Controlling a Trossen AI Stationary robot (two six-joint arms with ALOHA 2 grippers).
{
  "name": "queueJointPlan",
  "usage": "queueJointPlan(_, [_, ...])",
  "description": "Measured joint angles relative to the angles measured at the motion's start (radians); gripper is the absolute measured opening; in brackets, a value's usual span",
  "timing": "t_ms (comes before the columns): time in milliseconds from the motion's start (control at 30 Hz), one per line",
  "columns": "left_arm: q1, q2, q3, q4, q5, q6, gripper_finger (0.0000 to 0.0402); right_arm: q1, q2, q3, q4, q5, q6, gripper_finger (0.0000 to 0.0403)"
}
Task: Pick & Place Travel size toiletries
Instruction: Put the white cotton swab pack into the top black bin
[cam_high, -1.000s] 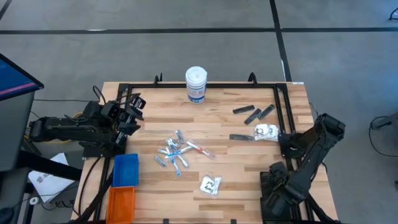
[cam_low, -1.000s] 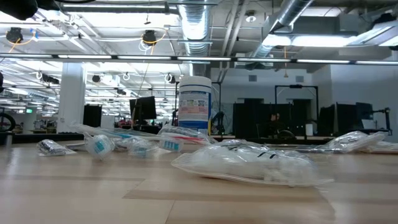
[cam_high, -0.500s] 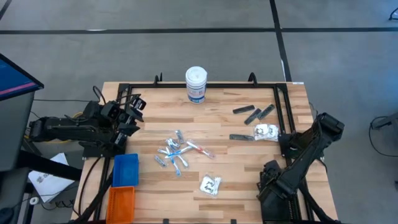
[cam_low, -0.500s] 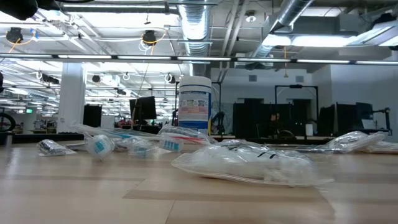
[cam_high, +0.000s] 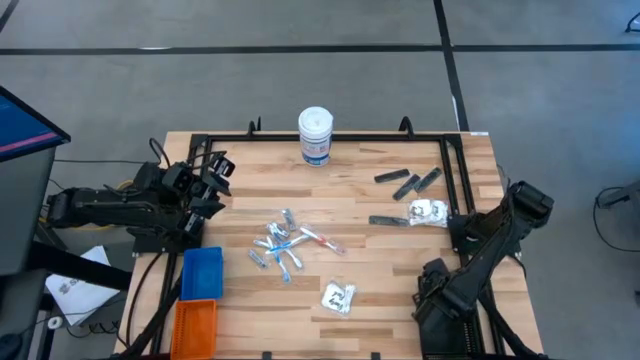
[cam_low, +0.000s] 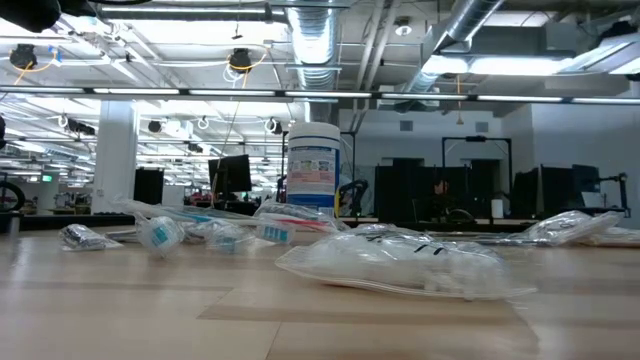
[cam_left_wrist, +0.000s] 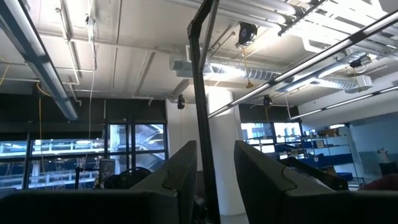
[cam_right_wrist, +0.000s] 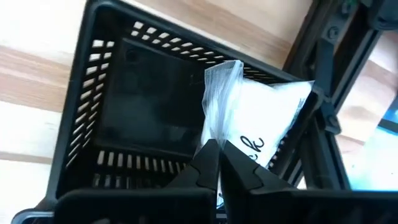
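Note:
My right gripper (cam_right_wrist: 216, 163) hangs over the black bin (cam_right_wrist: 112, 106) at the table's near right corner, shut on a clear crinkly packet (cam_right_wrist: 261, 127) with white contents. On the table lie more travel size toiletries: a cluster of small tubes and sticks (cam_high: 285, 246), two clear packets (cam_high: 338, 297) (cam_high: 428, 211), and slim black pieces (cam_high: 408, 182). My left gripper (cam_high: 215, 175) waits at the table's left edge. It points up, its fingers (cam_left_wrist: 180, 180) apart, with nothing between them. My right gripper pinches the packet's clear crinkled end (cam_right_wrist: 212, 134) between its two fingertips, coming from above and pointing steeply down. The packet hangs below the fingers inside the black bin's rim, toward one corner (cam_right_wrist: 305, 99). Whether it touches the bin I cannot tell.
A tall white canister (cam_high: 315, 135) stands at the table's far edge. A blue bin (cam_high: 201, 272) and an orange bin (cam_high: 195, 325) sit at the near left. A black frame rail (cam_high: 455, 175) runs along the right side.
My right gripper has come down toward the black bin with the packet, shifting slightly toward the table's left. It has stayed shut.

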Motion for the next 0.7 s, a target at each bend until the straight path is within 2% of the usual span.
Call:
queueJointPlan(200, [0.000, 0.000, 0.000, 0.000, 0.000, 0.000, 0.0100, 0.001, 0.009, 0.000, -0.012, -0.048, -0.018, 0.0000])
queueJointPlan(433, [0.000, 0.000, 0.000, 0.000, -0.001, -0.014, 0.0100, 0.000, 0.011, 0.000, 0.005, -0.050, -0.043, 0.0003])
queueJointPlan(700, [0.000, 0.000, 0.000, 0.000, -0.001, -0.016, 0.0100, 0.000, 0.011, 0.000, 0.004, -0.049, -0.061, 0.0057])
